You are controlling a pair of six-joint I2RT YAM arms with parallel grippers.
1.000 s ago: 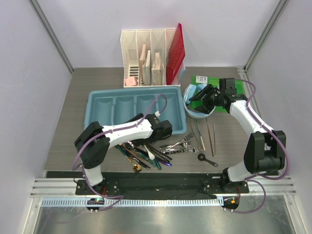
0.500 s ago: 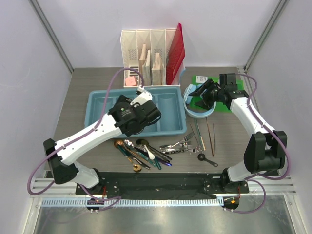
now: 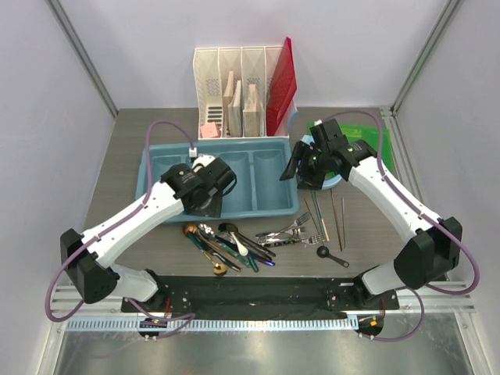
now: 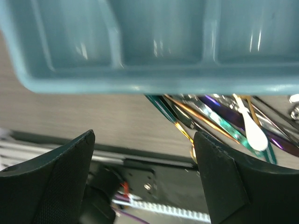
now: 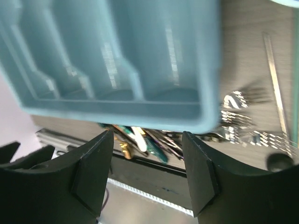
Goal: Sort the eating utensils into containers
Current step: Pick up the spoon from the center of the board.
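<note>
Top external and right wrist show the chopsticks (image 3: 333, 223). Left gripper (image 4: 142, 140), wide and empty, hovers over the near rim of the tray (image 3: 148, 173); right gripper (image 5: 147, 140), less wide, is at its right end.

A white slotted file organizer (image 3: 234, 74) stands at the back of the gray table (image 3: 117, 148). A red folder (image 3: 280, 86) leans against its right end. Pale boards (image 3: 251, 109) stand in its slots, and a pink notepad (image 3: 208, 130) lies at its front left. Blue headphones (image 3: 299, 141) and a green mat (image 3: 373, 134) lie to its front right.

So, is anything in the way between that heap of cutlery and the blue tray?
Nothing visible. The cutlery heap lies on the table just before the tray's near wall, and the compartments in view look empty.
</note>
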